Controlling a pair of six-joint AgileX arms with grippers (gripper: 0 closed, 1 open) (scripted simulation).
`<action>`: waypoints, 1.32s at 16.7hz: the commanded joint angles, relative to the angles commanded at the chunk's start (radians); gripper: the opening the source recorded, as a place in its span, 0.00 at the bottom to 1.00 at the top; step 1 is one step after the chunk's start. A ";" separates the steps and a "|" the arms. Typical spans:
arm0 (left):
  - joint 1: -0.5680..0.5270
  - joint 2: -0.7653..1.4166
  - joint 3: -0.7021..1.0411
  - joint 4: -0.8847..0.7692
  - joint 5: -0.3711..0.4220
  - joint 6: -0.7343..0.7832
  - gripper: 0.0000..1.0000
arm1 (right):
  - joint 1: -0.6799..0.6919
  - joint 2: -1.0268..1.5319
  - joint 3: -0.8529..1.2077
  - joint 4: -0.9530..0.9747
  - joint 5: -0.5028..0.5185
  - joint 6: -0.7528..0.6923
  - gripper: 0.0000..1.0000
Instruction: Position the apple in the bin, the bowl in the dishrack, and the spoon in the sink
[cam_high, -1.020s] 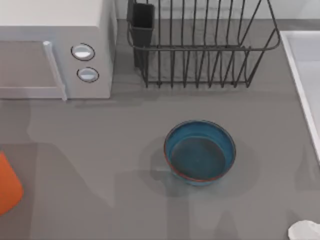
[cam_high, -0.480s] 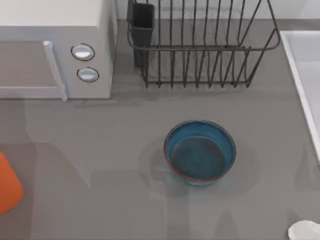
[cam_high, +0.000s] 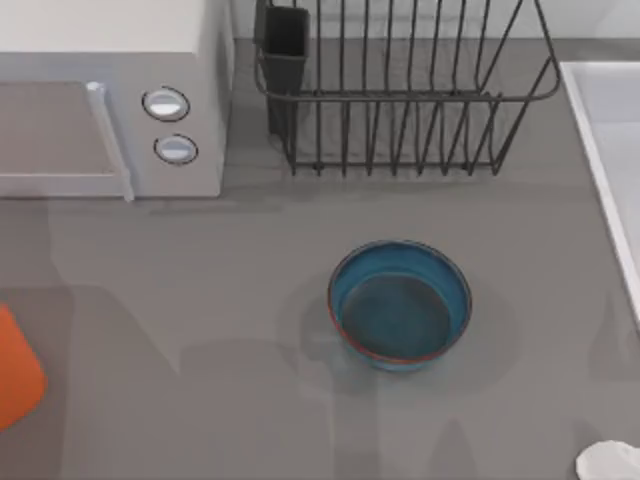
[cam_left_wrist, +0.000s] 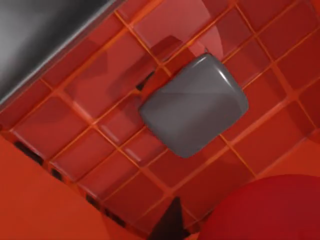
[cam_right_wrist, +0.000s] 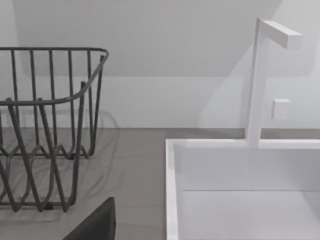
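The blue bowl (cam_high: 400, 305) stands upright and empty on the grey table, in front of the dark wire dishrack (cam_high: 400, 96). A corner of the orange bin (cam_high: 15, 370) shows at the table's left edge. The spoon (cam_high: 610, 462), white and rounded, lies at the front right corner, partly cut off. The pale sink (cam_high: 592, 140) runs along the right edge. In the left wrist view the red apple (cam_left_wrist: 265, 210) sits low inside the bin (cam_left_wrist: 90, 90), over its ribbed orange floor, beside a dark tip of my left gripper (cam_left_wrist: 170, 225). A dark part of my right gripper (cam_right_wrist: 95, 225) points toward the dishrack (cam_right_wrist: 55, 49) and sink (cam_right_wrist: 240, 165).
A white microwave (cam_high: 110, 90) with two round knobs fills the back left. A dark utensil cup (cam_high: 286, 45) hangs on the dishrack's left corner. A white faucet (cam_right_wrist: 256, 85) rises behind the sink. A grey rounded-square patch (cam_left_wrist: 195, 105) shows against the bin floor.
The bowl, spoon and bin stay where they were. Only the soft shadows on the left part of the table have shifted a little.
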 joint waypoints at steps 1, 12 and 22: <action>0.000 0.000 0.000 0.000 0.000 0.000 0.53 | 0.000 0.000 0.000 0.000 0.000 0.000 1.00; 0.000 0.000 0.000 0.000 0.000 0.000 1.00 | 0.000 0.000 0.000 0.000 0.000 0.000 1.00; 0.015 -0.086 -0.028 0.003 0.022 -0.142 1.00 | 0.000 0.000 0.000 0.000 0.000 0.000 1.00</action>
